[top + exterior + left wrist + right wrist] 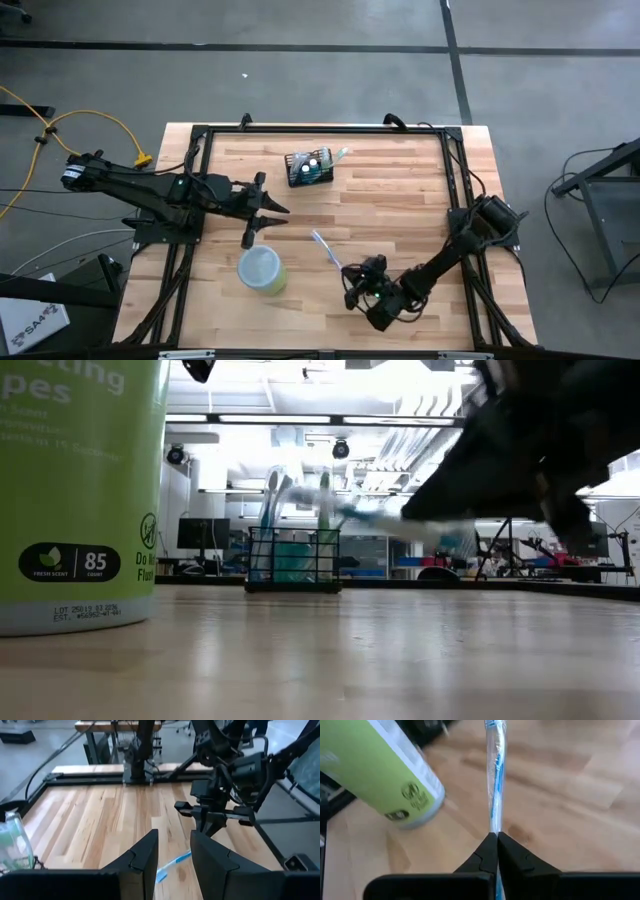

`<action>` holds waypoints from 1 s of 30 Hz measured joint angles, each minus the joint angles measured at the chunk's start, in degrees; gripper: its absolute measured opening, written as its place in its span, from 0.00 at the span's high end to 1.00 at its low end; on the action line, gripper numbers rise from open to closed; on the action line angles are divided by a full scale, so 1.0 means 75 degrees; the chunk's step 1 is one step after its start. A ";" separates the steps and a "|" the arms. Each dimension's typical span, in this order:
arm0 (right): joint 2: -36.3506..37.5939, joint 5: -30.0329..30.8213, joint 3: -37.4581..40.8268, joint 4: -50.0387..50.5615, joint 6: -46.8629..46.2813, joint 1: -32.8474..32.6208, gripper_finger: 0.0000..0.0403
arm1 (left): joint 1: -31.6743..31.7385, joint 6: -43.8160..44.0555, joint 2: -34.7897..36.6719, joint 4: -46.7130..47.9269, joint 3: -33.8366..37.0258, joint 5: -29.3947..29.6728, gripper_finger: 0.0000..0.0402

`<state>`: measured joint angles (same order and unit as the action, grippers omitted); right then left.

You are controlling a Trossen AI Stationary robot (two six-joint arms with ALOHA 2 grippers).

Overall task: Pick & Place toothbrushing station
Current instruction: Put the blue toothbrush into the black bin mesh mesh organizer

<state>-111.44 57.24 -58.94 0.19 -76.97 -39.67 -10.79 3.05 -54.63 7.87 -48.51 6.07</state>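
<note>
The black wire-mesh holder [310, 168] stands on its base at the table's far middle, with toothbrushes and a green tube upright in it; it also shows in the low view [293, 560]. My right gripper [349, 270] is at the near right, shut on a clear blue-and-white toothbrush [325, 247]. My left gripper [268, 226] is open and empty above the table left of centre, between the holder and a yellow-green canister [262, 270]. In the left wrist view the toothbrush [172, 865] shows beyond the gap between my left fingers. My right gripper pinches the toothbrush's handle end [494, 827] between its two fingertips. The fingers come from the table's near right side and lie along the brush, which sticks out ahead of them toward the table's middle. In the low view the brush [400, 523] is clear of the table, near level.
The yellow-green canister [395, 775] with a pale lid stands near the front, left of the held brush, and fills the low view's left [75, 490]. A black frame [455, 180] runs round the table's edges. Bare wood lies between holder and grippers.
</note>
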 joint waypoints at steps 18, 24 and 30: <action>0.0262 0.4374 -0.0006 -0.3941 0.5737 -0.0561 1.00 | 0.0000 -0.0214 0.0000 -0.0801 0.0000 -0.0013 0.73; 0.0262 0.4313 -0.0006 -0.6515 0.9200 -0.0301 1.00 | 0.0000 -0.0251 0.0000 -0.1237 0.0000 -0.0696 0.73; 0.0262 0.3865 -0.0006 -0.7603 1.0822 0.0031 1.00 | 0.0003 -0.0224 0.0000 -0.1774 0.0000 -0.1256 0.73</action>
<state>-109.47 86.23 -58.98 -56.83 4.20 -39.43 -10.76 1.37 -54.63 -5.43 -48.51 -3.36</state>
